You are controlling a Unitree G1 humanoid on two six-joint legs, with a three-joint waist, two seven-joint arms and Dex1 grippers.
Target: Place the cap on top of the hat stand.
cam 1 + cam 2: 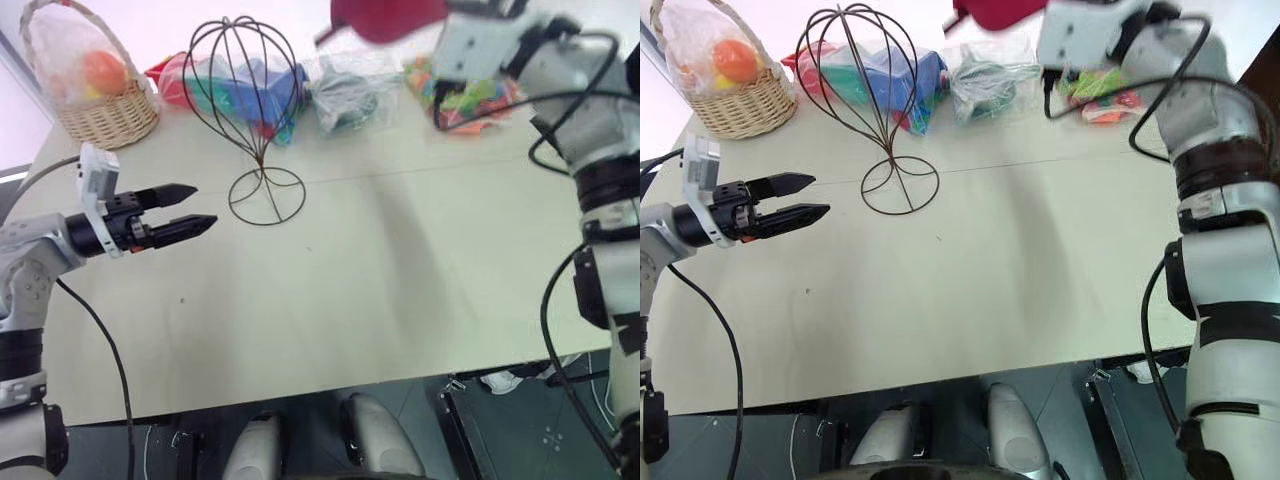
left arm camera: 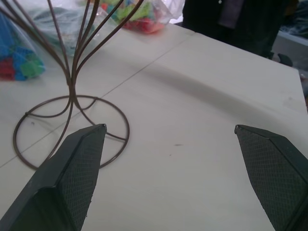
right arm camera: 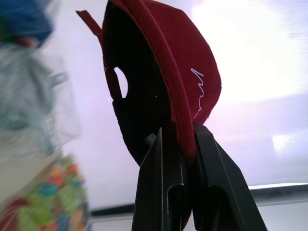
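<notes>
The dark red fabric baseball cap (image 3: 159, 82) hangs in the air at the far right of the scene, high above the pale table (image 1: 400, 280), with its white embroidered logo facing outward and its back strap and dark inner side visible in the right wrist view. The right gripper (image 3: 175, 132) is clenched on the cap's edge, its two black fingers pressed together with the red fabric pinched between them. From the head camera the cap (image 1: 385, 15) sits at the top edge, to the right of the stand and apart from it.

The tall dark thin-wire hat stand (image 1: 250, 100) is upright on the far left half of the table, its balloon-shaped cage head bare, its narrow stem running down to a round wire loop base.

The left gripper (image 1: 185, 208) hovers over the table just left of the stand's base, pointing right toward it, its fingers spread apart and holding nothing.

Behind the stand lie clear plastic bags of colourful toys (image 1: 250, 85) and a bag of bright pieces (image 1: 465, 95) at the far right. A woven wicker basket (image 1: 100, 110) with an orange ball inside stands at the far left corner
</notes>
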